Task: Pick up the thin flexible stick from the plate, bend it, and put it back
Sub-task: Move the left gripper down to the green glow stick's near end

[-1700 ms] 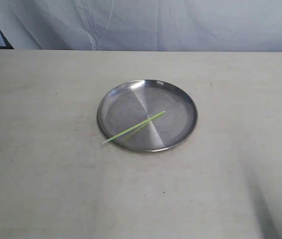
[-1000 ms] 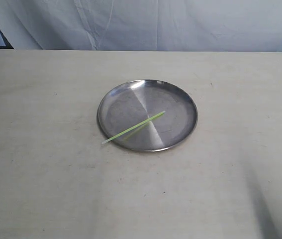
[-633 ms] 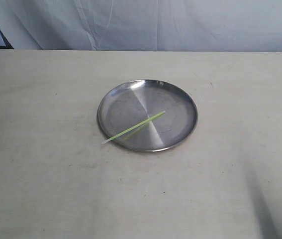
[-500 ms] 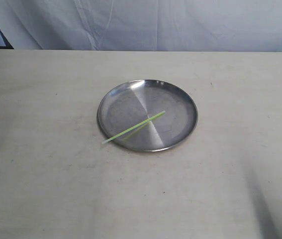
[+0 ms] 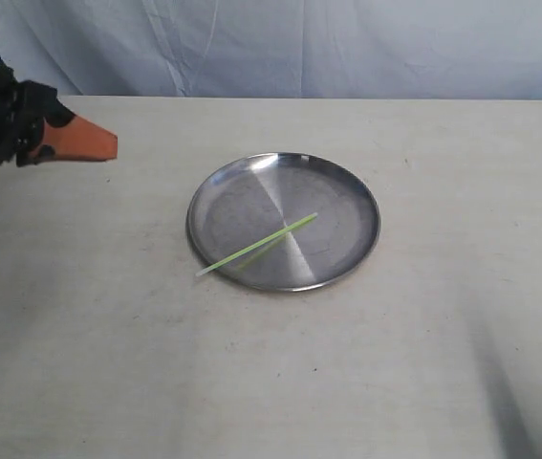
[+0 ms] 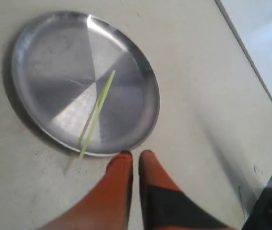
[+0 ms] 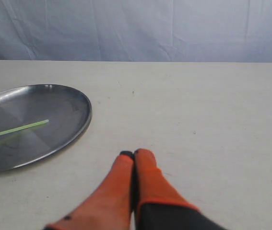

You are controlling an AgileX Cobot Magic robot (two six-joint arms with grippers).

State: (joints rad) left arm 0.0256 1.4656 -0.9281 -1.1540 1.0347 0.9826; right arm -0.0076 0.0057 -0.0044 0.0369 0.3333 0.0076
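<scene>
The thin flexible stick (image 5: 256, 246), yellow-green and straight, lies slanted across the round steel plate (image 5: 251, 191), with one end past the near-left rim. My left gripper (image 5: 110, 145) hovers at the far left of the table, well clear of the plate, orange fingers together and nothing held. In the left wrist view the gripper (image 6: 135, 153) sits just outside the plate (image 6: 54, 57) rim, near the overhanging end of the stick (image 6: 97, 108). My right gripper (image 7: 134, 154) is shut and empty over bare table, off to the side of the plate (image 7: 54, 103) and stick (image 7: 16, 129). It is out of the exterior view.
The beige table (image 5: 423, 363) stretches wide around the plate. A pale blue cloth backdrop (image 5: 347, 48) hangs behind the far edge. The table's edge (image 6: 251, 67) runs along one side in the left wrist view.
My left arm has swung into the exterior view from the left edge, moving right toward the plate. Plate and stick have not moved.
</scene>
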